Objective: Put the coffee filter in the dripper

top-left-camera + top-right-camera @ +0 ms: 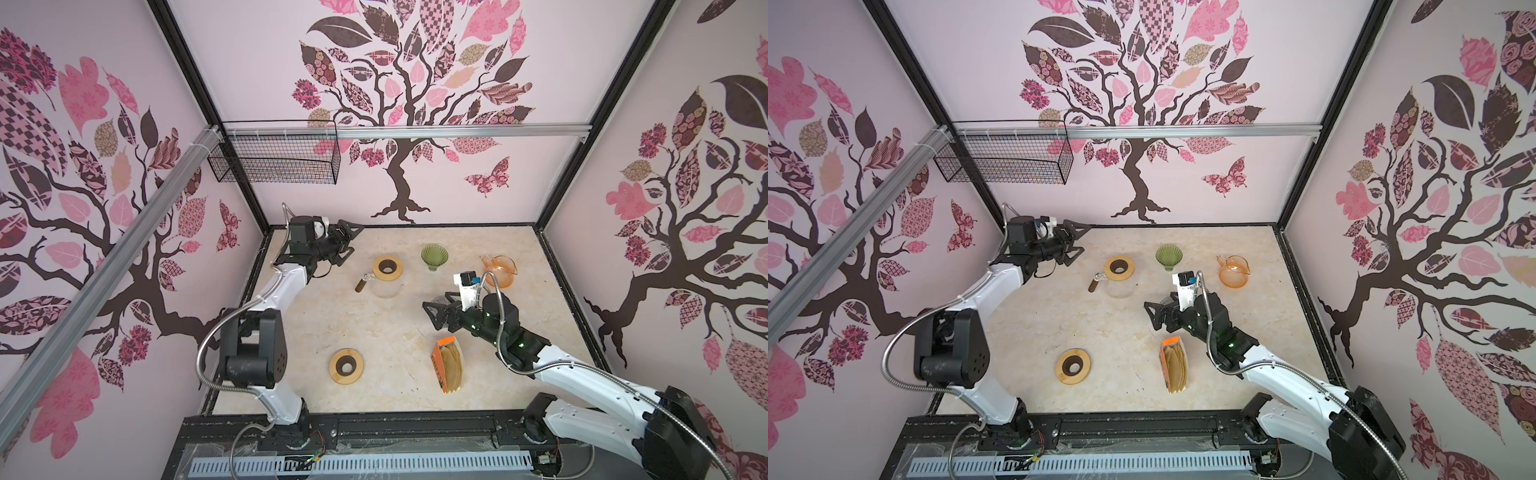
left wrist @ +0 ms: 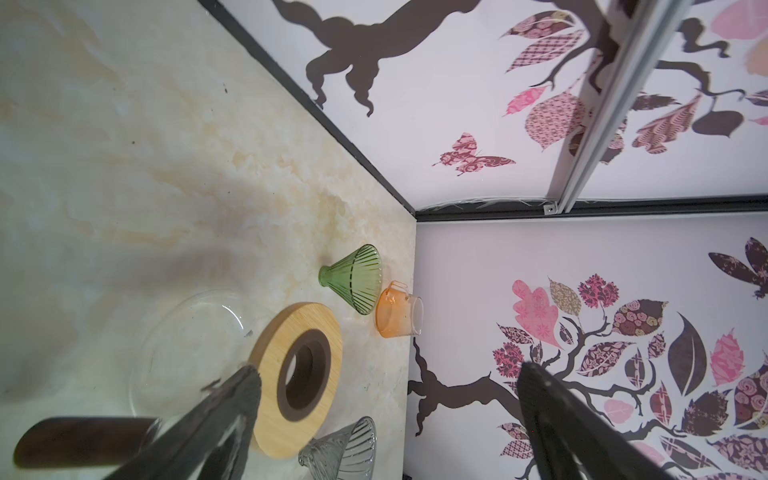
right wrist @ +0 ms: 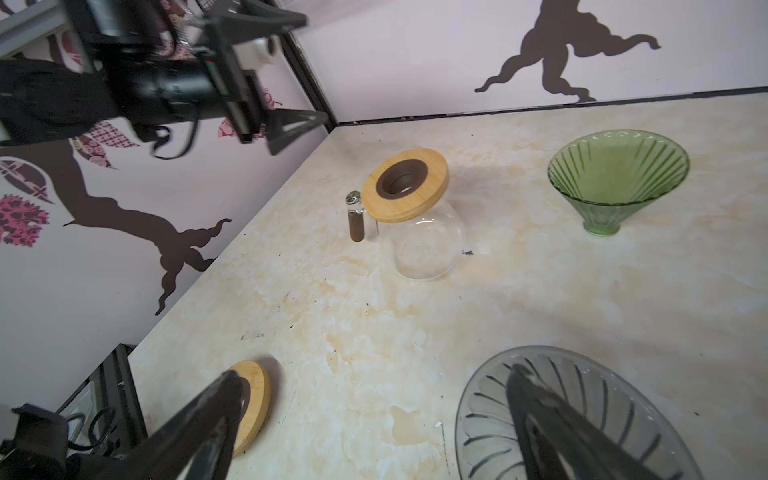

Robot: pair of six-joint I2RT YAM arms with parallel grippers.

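Brown paper coffee filters (image 1: 451, 365) (image 1: 1175, 365) lie stacked in an open orange box at the front right in both top views. A green glass dripper (image 1: 434, 255) (image 3: 615, 178) stands upright at the back. A grey glass dripper (image 3: 552, 419) (image 2: 343, 451) sits right under my right gripper (image 1: 433, 316) (image 3: 374, 374), which is open and empty, one finger over its rim. My left gripper (image 1: 351, 240) (image 2: 388, 370) hangs open and empty at the back left, beside the carafe.
A clear glass carafe (image 1: 386, 286) with a wooden ring lid (image 1: 387, 268) and a brown handle stands at the back centre. A second wooden ring (image 1: 346, 365) lies at the front left. An orange glass jug (image 1: 498, 270) is at the back right. A wire basket (image 1: 274, 153) hangs on the wall.
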